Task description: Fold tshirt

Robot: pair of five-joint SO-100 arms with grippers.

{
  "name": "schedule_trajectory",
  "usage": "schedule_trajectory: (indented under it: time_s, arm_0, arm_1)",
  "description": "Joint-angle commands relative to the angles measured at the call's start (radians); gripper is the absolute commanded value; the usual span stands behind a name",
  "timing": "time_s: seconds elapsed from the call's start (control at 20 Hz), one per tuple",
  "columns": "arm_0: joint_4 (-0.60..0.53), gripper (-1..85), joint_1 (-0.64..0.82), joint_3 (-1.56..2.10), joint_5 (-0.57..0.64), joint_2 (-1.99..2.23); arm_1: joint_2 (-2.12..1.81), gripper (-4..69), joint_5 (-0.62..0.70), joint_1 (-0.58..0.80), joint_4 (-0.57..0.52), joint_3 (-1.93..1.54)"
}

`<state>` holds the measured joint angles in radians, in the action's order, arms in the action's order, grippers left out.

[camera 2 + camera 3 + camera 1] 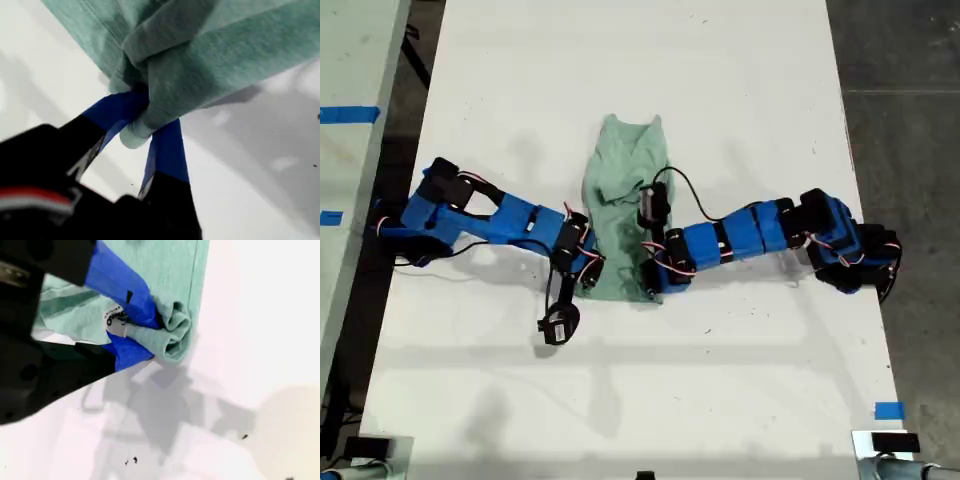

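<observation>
Tshirt (623, 205) already narrowed lengthwise on tabletop (720, 90); my first end effector (142, 131) and my second end effector (150, 337) each clamp a bunched hem corner, crosswise fold outstanding.

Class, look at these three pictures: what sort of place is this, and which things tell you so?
Probably a robotics lab or workshop. A bare white table stands on a grey concrete floor, blue tape markers sit at the edges, and two blue arms with exposed wiring grip a tshirt.

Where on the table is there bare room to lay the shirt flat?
Bare white table lies beyond the tshirt collar, and a wide strip runs along the exterior view's bottom. The middle band is crowded: both blue arms converge on the cloth.
</observation>
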<state>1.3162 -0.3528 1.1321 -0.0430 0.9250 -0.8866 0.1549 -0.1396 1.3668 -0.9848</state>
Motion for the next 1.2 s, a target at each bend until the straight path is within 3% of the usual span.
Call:
schedule_trajectory:
  time_s: [0.0,0.3,0.5,0.65,0.95,1.15]
  arm_0:
    - [-0.008,0.1,-0.012,-0.031,-0.005,0.041]
    - [0.103,0.1,-0.1,-0.417,0.124,0.031]
    - [0.028,0.0,-0.083,-0.411,0.215,0.133]
    - [0.11,0.0,0.025,-0.388,0.252,0.198]
    - [0.255,0.0,0.377,-0.377,0.479,0.348]
    - [0.261,0.0,0.592,-0.336,0.603,0.307]
  arm_1:
    - [-0.069,-2.0,-0.011,-0.025,0.067,-0.002]
    - [-0.351,-1.9,0.021,-0.141,0.149,0.028]
    - [-0.449,-1.9,0.084,-0.117,0.141,0.046]
    - [-0.541,-1.9,0.155,0.018,0.141,-0.049]
    - [-0.69,-1.9,0.373,0.408,0.14,-0.13]
    - [-0.739,-1.9,0.465,0.632,-0.018,-0.305]
